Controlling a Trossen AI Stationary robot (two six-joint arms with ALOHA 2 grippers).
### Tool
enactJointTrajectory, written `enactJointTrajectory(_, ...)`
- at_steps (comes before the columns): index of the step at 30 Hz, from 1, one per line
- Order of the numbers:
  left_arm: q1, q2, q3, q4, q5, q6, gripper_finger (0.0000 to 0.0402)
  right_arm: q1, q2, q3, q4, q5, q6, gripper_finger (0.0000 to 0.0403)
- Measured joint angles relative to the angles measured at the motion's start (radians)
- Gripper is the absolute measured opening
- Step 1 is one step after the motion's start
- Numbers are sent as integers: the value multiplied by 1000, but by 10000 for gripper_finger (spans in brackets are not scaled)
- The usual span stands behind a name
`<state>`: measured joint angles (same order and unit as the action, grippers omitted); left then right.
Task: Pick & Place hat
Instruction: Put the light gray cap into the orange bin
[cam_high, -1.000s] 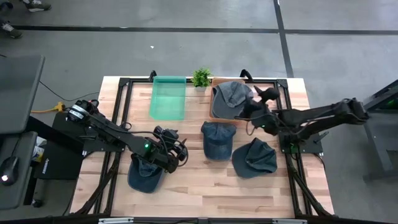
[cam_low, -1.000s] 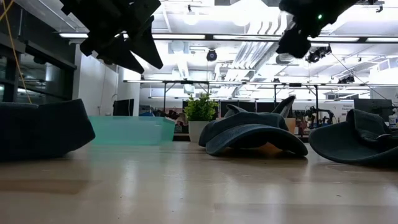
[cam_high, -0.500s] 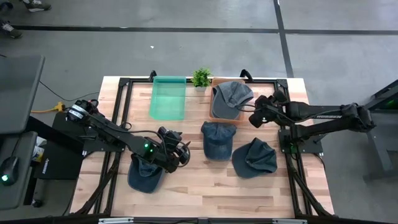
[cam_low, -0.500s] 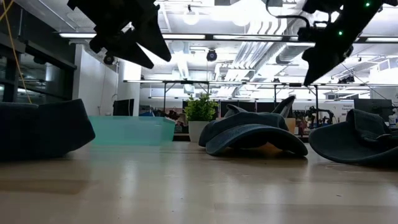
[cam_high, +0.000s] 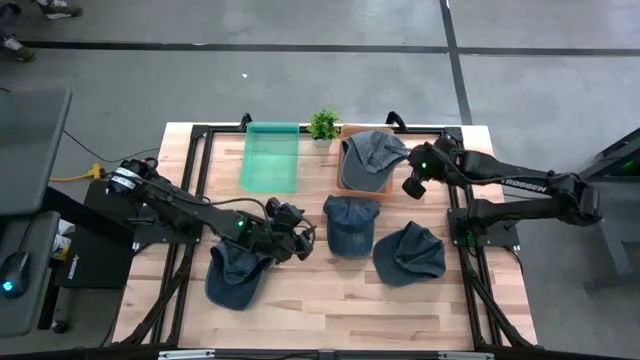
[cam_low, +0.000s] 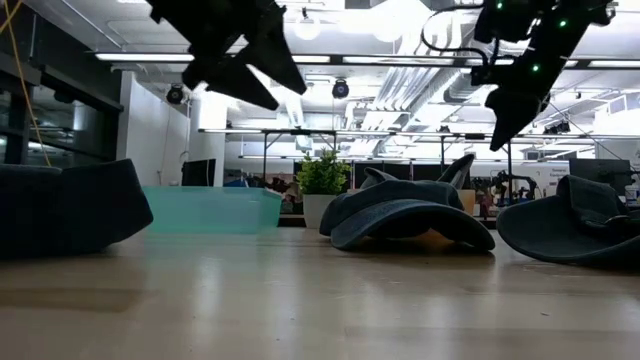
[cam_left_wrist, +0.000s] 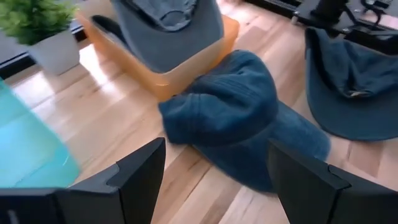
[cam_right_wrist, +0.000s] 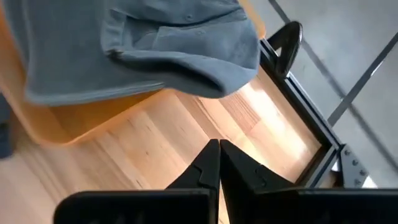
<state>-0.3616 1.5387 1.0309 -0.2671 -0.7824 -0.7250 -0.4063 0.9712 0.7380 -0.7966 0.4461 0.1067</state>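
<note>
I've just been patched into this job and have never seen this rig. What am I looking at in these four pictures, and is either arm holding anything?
Two dark robot arms work at a wooden table. One picture looks straight down, one looks level across the tabletop, and one comes from each wrist. On the table: a green translucent bin, a small potted plant, an orange tray with a grey cap on it, and three dark blue denim caps. The left gripper is open, facing the middle cap. The right gripper is shut beside the tray. Neither holds anything.

Hat in tray at back right, plant left of it, bin further left
</note>
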Motion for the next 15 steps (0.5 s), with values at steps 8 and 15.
enactJointTrajectory(8, 45, 1, 0, 67, 81, 99, 270, -229, 41, 0, 34, -165, -15, 1)
enactJointTrajectory(15, 57, 23, 0, 113, 122, 145, 270, -364, 112, 0, 131, -319, -21, 1)
